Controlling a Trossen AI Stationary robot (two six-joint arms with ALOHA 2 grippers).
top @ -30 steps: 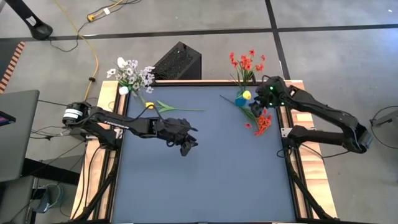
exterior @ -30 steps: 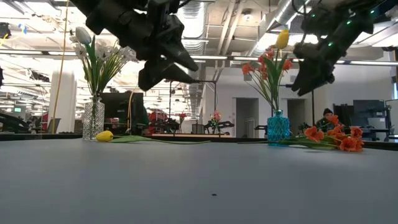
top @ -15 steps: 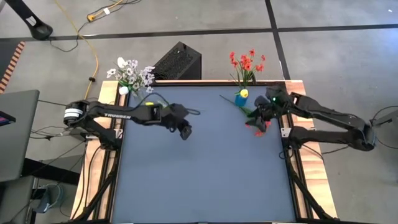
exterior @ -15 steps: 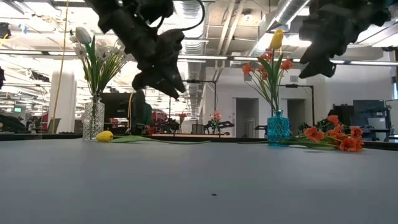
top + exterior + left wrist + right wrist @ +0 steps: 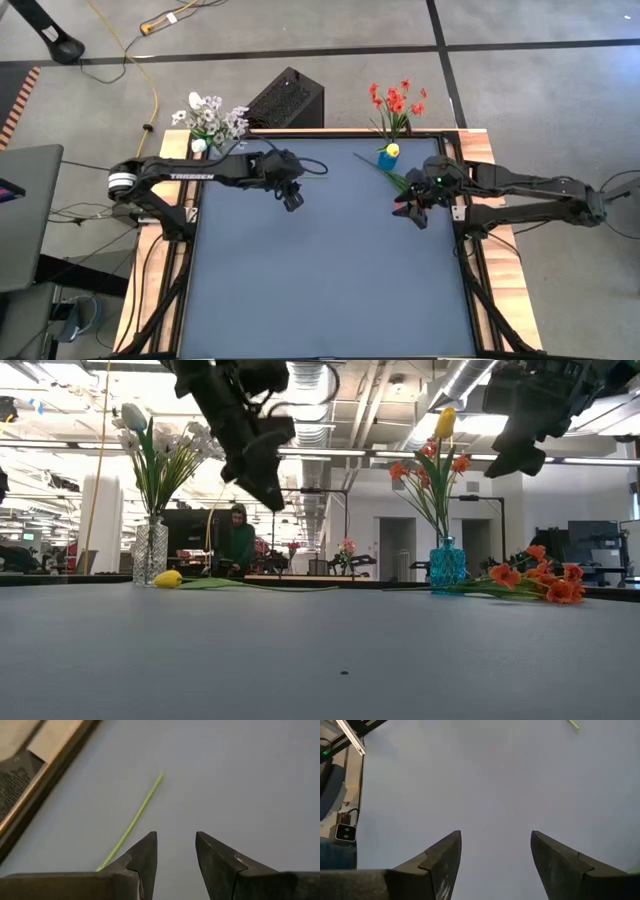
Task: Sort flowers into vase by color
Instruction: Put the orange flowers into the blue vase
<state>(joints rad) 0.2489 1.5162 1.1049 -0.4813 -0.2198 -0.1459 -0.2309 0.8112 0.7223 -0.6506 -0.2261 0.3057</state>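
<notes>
The left claw point(image 5: 291, 199) hangs over the far left part of the tabletop point(image 5: 330, 280), its fingers point(image 5: 145, 855) parted with nothing between them — a thin green stem point(image 5: 135, 820) lies on the surface just ahead of it. That stem belongs to a yellow flower point(image 5: 168, 578) lying flat at the far left, near a clear vase point(image 5: 150, 552) of white flowers point(image 5: 212, 118). The right claw point(image 5: 412, 210) hovers above the far right side, also spread wide and empty. Beneath and beside it lies a loose bunch of red-orange flowers point(image 5: 540, 582), close to a blue vase point(image 5: 447, 566) holding more red-orange blooms point(image 5: 396, 100) and one yellow bloom point(image 5: 447, 423). A person point(image 5: 237, 543) sits in the room beyond.
</notes>
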